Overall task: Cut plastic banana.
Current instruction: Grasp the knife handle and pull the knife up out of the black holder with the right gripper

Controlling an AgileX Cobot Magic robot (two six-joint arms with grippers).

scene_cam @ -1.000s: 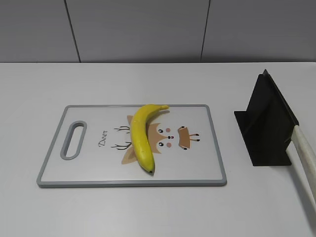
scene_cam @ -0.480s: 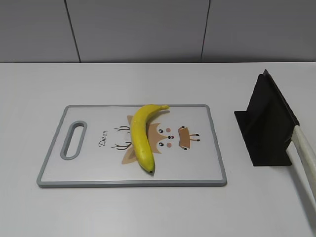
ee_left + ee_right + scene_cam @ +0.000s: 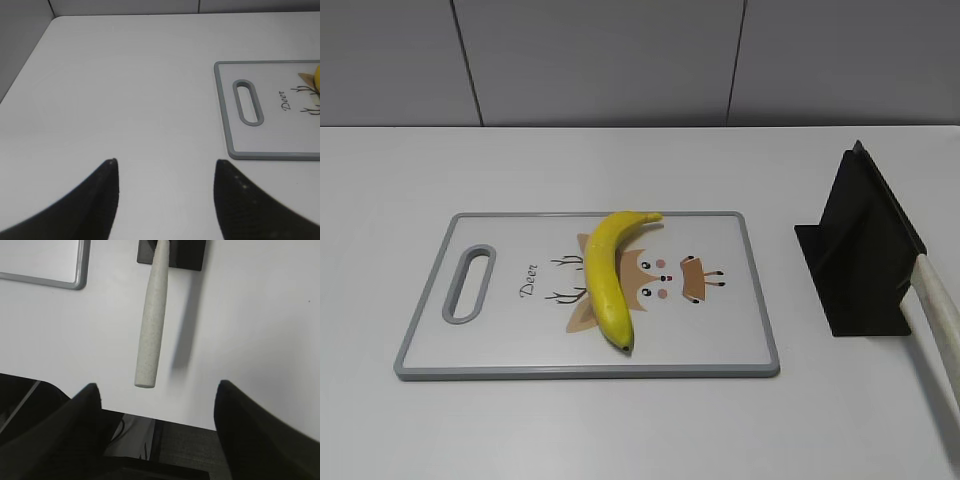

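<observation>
The plastic banana (image 3: 603,276) is glossy yellow with a dark tip and lies whole across the middle of the white, grey-rimmed cutting board (image 3: 430,300). A sliver of it shows at the right edge of the left wrist view (image 3: 317,76). A knife with a speckled off-white handle (image 3: 940,318) sticks out of a black stand (image 3: 860,250) at the right; its handle also shows in the right wrist view (image 3: 151,320). My left gripper (image 3: 165,167) is open over bare table left of the board. My right gripper (image 3: 157,390) is open, just short of the handle's end. Neither gripper shows in the exterior view.
The board's handle slot (image 3: 248,101) lies at its left end, near my left gripper. The table's front edge (image 3: 165,420) runs under my right gripper, with dark floor below. A grey panelled wall (image 3: 620,60) stands behind the table.
</observation>
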